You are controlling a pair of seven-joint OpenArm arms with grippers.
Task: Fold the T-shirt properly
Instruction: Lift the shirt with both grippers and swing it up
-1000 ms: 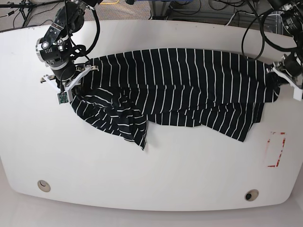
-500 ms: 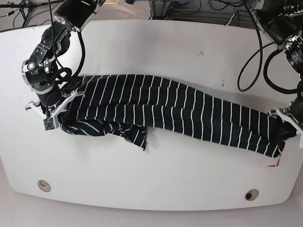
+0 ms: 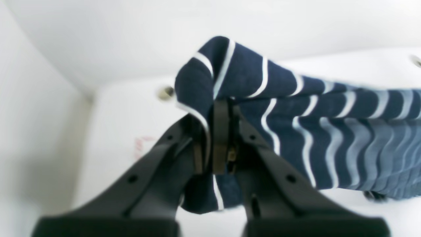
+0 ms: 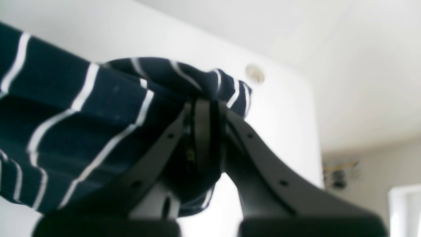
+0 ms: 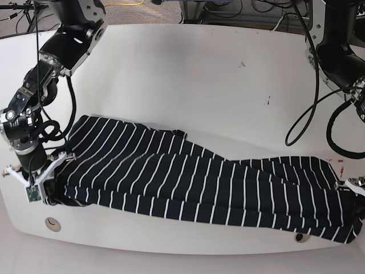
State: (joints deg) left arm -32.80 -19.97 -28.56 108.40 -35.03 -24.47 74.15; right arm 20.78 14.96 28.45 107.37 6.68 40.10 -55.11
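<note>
Looking first through the left wrist camera, the left gripper [image 3: 215, 144] has its jaws clamped on a bunched corner of the T-shirt [image 3: 296, 121], the striped cloth running away to the right above the table [image 3: 108, 131]. From the right wrist camera, the right gripper [image 4: 205, 138] is likewise closed on a gathered edge of the T-shirt [image 4: 82, 115], with the cloth stretching off to the left. In the base view the T-shirt [image 5: 194, 185] is held up as a long band over the near part of the table [image 5: 188, 80], pinched at one end by the right gripper [image 5: 35, 184] and at the other by the left gripper [image 5: 355, 185] (mostly cut off by the frame edge). My read is that no fold is nearly laid and the T-shirt is still being spread out in the air. Against the earlier base pictures, both arms have drawn the garment from the table's middle toward the near edge, and the loose sleeve that hung below has gone from sight.
</note>
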